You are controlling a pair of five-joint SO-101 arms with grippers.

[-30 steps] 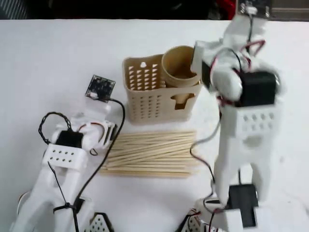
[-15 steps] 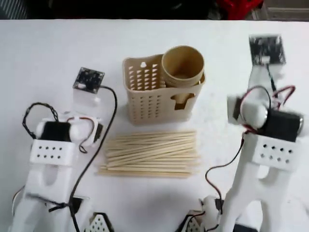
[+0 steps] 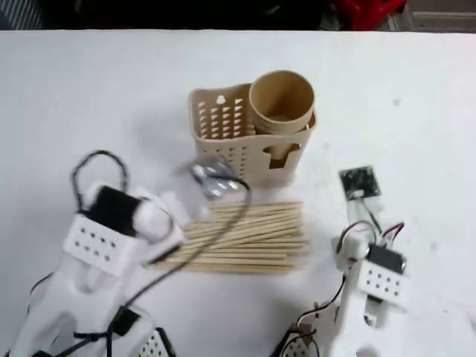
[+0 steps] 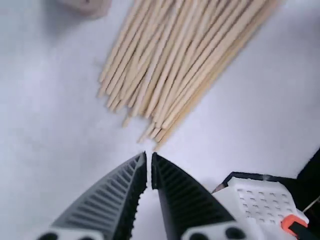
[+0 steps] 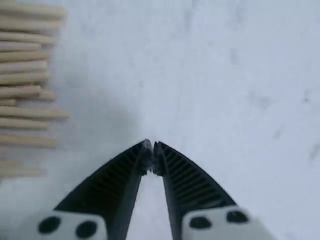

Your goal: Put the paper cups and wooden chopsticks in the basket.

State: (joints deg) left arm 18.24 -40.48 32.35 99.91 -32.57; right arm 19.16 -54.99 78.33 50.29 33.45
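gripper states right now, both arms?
Left gripper: closed, holding nothing, tips near the chopsticks.
Right gripper: closed, holding nothing.

The basket (image 3: 238,145) stands in the middle of the table (image 3: 97,89). The paper cups (image 3: 281,100) sit inside its right part and stick up over the rim. The chopsticks (image 3: 245,234) lie in a flat pile on the table, just in front of the basket. The left gripper (image 4: 149,159) is near the pile's left end. The right gripper (image 5: 151,150) is over the table, just right of the pile.
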